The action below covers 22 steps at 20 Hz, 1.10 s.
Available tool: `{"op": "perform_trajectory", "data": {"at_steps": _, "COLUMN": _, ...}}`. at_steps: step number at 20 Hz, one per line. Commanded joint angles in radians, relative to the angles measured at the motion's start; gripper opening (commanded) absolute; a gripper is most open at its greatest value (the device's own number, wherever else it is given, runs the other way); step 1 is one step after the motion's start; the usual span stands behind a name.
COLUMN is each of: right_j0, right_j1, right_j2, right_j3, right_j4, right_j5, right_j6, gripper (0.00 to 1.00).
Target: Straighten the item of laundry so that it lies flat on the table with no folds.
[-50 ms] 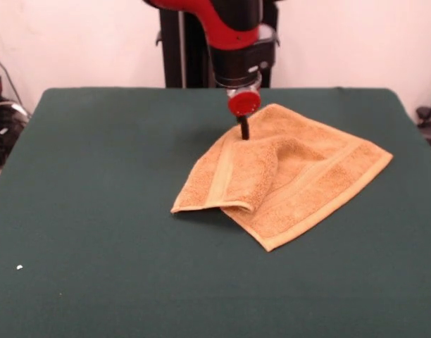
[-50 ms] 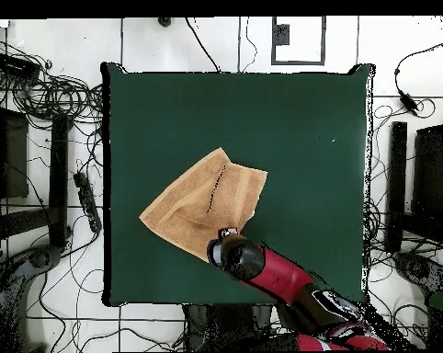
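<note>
Gripper (image 1: 244, 134) pressing folded towel (image 1: 293, 176); table (image 1: 96, 211) around.

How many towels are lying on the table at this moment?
1. The towel lies on the table slightly off centre, with one part folded over itself, directly below the gripper. Nothing else of this kind is visible, though the fold could hide something small.

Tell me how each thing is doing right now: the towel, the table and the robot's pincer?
towel: not flat, one part folded over on top, making a raised flap.
table: green top, towel lying on it, right of middle in the front view.
pincer: down at the towel's far edge, tip touching or pinching the cloth; I can't tell if it's open or shut.
</note>
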Motion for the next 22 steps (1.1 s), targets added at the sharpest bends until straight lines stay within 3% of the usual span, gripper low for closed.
{"op": "perform_trajectory", "data": {"at_steps": 1, "right_j0": -0.003, "right_j1": 0.077, "right_j2": 0.087, "right_j3": -0.053, "right_j4": -0.020, "right_j5": -0.054, "right_j6": 0.048, "gripper": 1.00}}
{"op": "perform_trajectory", "data": {"at_steps": 6, "right_j0": 0.000, "right_j1": 0.107, "right_j2": 0.110, "right_j3": -0.052, "right_j4": -0.024, "right_j5": -0.096, "right_j6": 0.064, "gripper": 1.00}}
{"op": "perform_trajectory", "data": {"at_steps": 7, "right_j0": -0.004, "right_j1": 0.116, "right_j2": 0.118, "right_j3": -0.048, "right_j4": -0.032, "right_j5": -0.137, "right_j6": 0.074, "gripper": 0.00}}
{"op": "perform_trajectory", "data": {"at_steps": 22, "right_j0": 0.019, "right_j1": 0.133, "right_j2": 0.096, "right_j3": -0.069, "right_j4": -0.042, "right_j5": -0.186, "right_j6": 0.097, "gripper": 0.00}}
